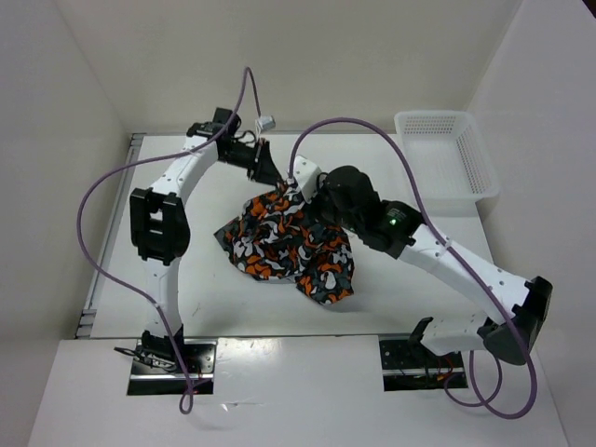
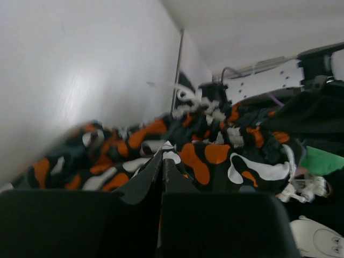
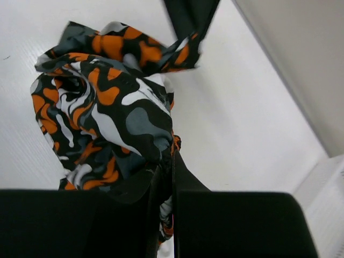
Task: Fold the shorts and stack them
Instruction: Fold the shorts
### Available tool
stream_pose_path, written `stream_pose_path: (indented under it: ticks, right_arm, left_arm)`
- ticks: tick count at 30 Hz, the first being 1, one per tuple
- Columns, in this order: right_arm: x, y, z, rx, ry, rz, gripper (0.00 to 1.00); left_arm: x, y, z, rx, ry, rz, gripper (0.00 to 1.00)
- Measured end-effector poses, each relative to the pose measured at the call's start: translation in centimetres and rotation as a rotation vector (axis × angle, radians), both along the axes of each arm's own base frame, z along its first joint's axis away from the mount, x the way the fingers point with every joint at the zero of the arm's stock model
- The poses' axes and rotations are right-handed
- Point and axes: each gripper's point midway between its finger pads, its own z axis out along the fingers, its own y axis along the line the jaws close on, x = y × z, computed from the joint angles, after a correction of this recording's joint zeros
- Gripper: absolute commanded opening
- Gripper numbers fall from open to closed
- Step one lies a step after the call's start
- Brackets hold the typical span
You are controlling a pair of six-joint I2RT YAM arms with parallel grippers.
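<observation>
The shorts (image 1: 279, 244) are a bunched heap of orange, black and white camouflage cloth at the middle of the table. My left gripper (image 1: 268, 173) is at their far edge, shut on a fold of the cloth (image 2: 215, 156), with its fingertips (image 2: 163, 157) pressed together. My right gripper (image 1: 304, 194) is close beside it to the right, also shut on the cloth edge, which runs between its fingers (image 3: 173, 156). In the right wrist view the shorts (image 3: 107, 107) hang crumpled, and the left gripper's fingers (image 3: 188, 16) pinch their top corner.
A white mesh basket (image 1: 447, 158) stands at the back right of the table; its corner (image 3: 329, 188) shows in the right wrist view. Walls close in the table on the left, back and right. Purple cables arch above both arms.
</observation>
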Motion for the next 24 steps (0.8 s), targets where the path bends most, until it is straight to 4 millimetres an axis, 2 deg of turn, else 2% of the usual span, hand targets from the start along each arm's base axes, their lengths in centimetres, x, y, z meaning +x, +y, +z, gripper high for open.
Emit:
stream_pose_path:
  ticks: [1,3,5,6,9,10,11,12,14,16,17,18,19,21,23,24]
  right_arm:
    - [0.1,0.1,-1.1,0.004,0.014,-0.012,0.0]
    - [0.0,0.2,-3.1,0.009,0.033,-0.029,0.0]
    - [-0.3,-0.2,-4.5,0.01,0.041,-0.043,0.0]
    - [-0.5,-0.5,-4.8,0.017,0.039,-0.047,0.0]
    - [-1.7,-1.7,-5.2,0.057,0.033,-0.054,0.0]
    - [-2.2,-2.2,-5.1,0.076,0.028,-0.054,0.0]
    - [-2.6,-2.7,-5.0,0.089,0.023,-0.054,0.0]
    - [-2.6,-3.3,-4.8,0.1,0.016,-0.061,0.0]
    - [-1.7,-3.9,-4.2,0.122,0.017,-0.062,0.0]
    - [1.9,-4.8,-3.2,0.125,0.02,-0.123,0.0]
    - [4.5,-4.7,-1.7,0.146,-0.001,-0.154,0.0]
    - [8.2,-4.5,-0.1,0.165,-0.022,-0.202,0.0]
    - [11.8,-4.0,1.5,0.196,-0.041,-0.244,0.0]
    - [18.2,-2.6,5.1,0.292,-0.128,-0.304,0.0]
    - [21.5,-2.5,7.3,0.338,-0.187,-0.357,0.0]
    - [22.3,-2.4,8.5,0.358,-0.211,-0.371,0.0]
  left_arm:
    - [-1.0,-0.2,-1.4,0.024,0.04,-0.003,0.0]
    - [-3.0,0.6,-4.7,0.117,0.113,0.033,0.0]
    - [-3.9,3.0,-6.4,0.213,0.108,0.113,0.0]
    - [-4.3,5.0,-6.7,0.269,0.1,0.176,0.0]
    - [-5.0,12.1,-5.3,0.412,0.01,0.412,0.0]
    - [-5.5,15.0,-4.2,0.469,-0.037,0.518,0.0]
    - [-6.1,17.0,-3.3,0.512,-0.075,0.594,0.0]
    - [-6.9,18.7,-2.2,0.562,-0.131,0.672,0.0]
    - [-8.5,20.4,-0.4,0.634,-0.218,0.767,0.0]
    - [-8.6,21.3,1.0,0.682,-0.277,0.817,0.0]
    - [-7.9,21.8,2.1,0.697,-0.308,0.842,0.0]
    - [-6.2,22.7,3.2,0.712,-0.328,0.874,0.0]
    - [-4.5,23.9,5.3,0.721,-0.363,0.92,0.0]
    - [0.8,27.5,9.7,0.728,-0.481,1.047,0.0]
    - [3.2,31.0,14.2,0.728,-0.591,1.169,0.0]
    - [3.3,32.7,16.8,0.724,-0.652,1.232,0.0]
